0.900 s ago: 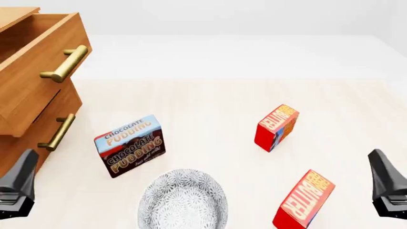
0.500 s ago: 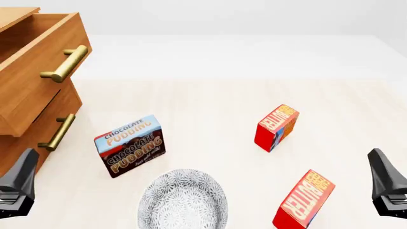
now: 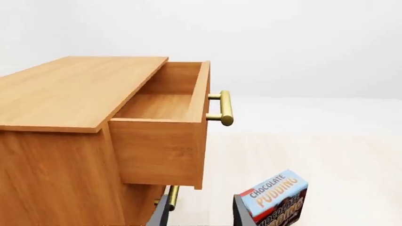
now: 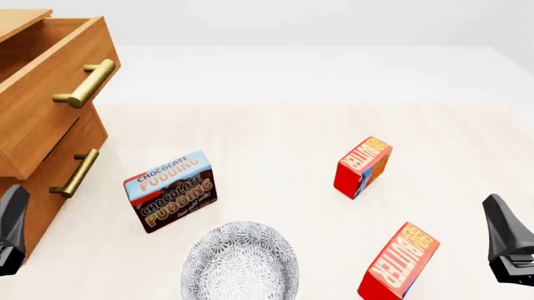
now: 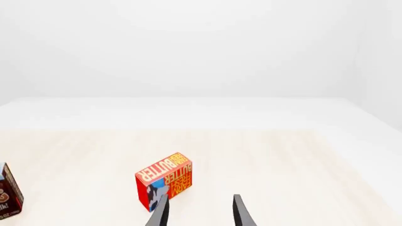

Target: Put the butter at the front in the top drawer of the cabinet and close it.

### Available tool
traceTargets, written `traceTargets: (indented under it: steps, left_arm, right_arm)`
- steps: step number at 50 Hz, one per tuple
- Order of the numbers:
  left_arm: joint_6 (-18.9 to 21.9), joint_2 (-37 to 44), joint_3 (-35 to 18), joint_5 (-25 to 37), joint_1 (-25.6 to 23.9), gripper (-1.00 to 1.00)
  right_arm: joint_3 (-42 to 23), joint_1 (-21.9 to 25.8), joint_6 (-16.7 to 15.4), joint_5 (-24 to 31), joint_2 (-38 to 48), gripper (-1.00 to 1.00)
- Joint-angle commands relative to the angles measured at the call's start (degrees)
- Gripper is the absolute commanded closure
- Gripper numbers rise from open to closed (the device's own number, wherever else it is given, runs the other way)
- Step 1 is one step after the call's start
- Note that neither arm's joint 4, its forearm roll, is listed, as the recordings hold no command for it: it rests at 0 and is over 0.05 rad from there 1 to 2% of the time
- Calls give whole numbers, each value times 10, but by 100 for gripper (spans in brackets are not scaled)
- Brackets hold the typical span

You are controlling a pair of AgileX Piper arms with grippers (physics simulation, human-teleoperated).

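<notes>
Left gripper (image 4: 10,234): low at the near left table edge, just beside the cabinet (image 4: 34,181). In its wrist view two finger tips show apart with a clear gap and nothing between them. Empty, jaws parted.

Cabinet, far left. Top drawer (image 4: 46,87) stands pulled out; the wrist view shows its wooden floor bare, no carton inside. Handle (image 4: 87,82) free, untouched. Lower drawer (image 4: 62,165) looks shut.

Pudding box (image 4: 171,189): upright on the table, right of the cabinet, apart from it. Not a task item.

Plate (image 4: 240,262): patterned, near the front edge at centre, nothing on it.

Rear butter (image 4: 364,166): upright, right of centre, further back. Not the one asked for.

Front butter (image 4: 399,261): tilted carton at the near right, partly cut by the frame edge. This is the target. It sits on the table, well apart from the cabinet and near the right gripper (image 4: 509,247), but not touching it.

Right gripper: low at the near right edge. In its wrist view the finger tips stand apart, nothing between them; the carton seen beyond them there appears to be the rear butter. Empty, jaws parted.

Progress, as judged:
- Drawer open: done.
- Front butter grasped: not done.
- Butter carried to drawer: not done.
- Drawer closed: not done.

The whole pick, transfer and close are left. The right arm is the nearer one for the pick; the drawer lies on the far side of the table from it, so a long carry or a handover seems likely.
</notes>
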Motion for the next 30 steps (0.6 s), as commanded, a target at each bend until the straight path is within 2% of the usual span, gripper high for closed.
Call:
traceTargets:
  steps: [1, 4, 6, 11, 12, 13, 16, 17, 18, 23, 30]
  left_arm:
    - [-21, -1, -80, 113, 25, -100]
    - [-8, 12, -99, 143, 22, -100]
    - [-36, 24, -129, 167, 14, -100]
    - [-50, 53, -159, 181, -2, -100]
    - [-57, 69, -185, 195, -34, -100]
    - [-73, 100, -191, 197, -40, -100]
    - [-58, 115, -207, 209, -39, -100]
    - [-54, 118, -227, 227, -51, -100]
    - [-57, 126, -238, 236, -35, -100]
    - [-42, 148, -278, 266, -32, -100]
    - [-11, 174, -372, 333, -17, -100]
  right_arm:
    - [0, 0, 0, 2, -2, -100]
    - [0, 0, 0, 2, -3, -100]
    - [0, 0, 0, 2, -2, -100]
    - [0, 0, 0, 2, -2, -100]
    - [0, 0, 0, 2, -2, -100]
    - [0, 0, 0, 2, -2, -100]
    - [0, 0, 0, 2, -2, -100]
    - [0, 0, 0, 2, -2, -100]
    - [0, 0, 0, 2, -2, -100]
    - [0, 0, 0, 2, -2, -100]
    - [0, 0, 0, 2, -2, -100]
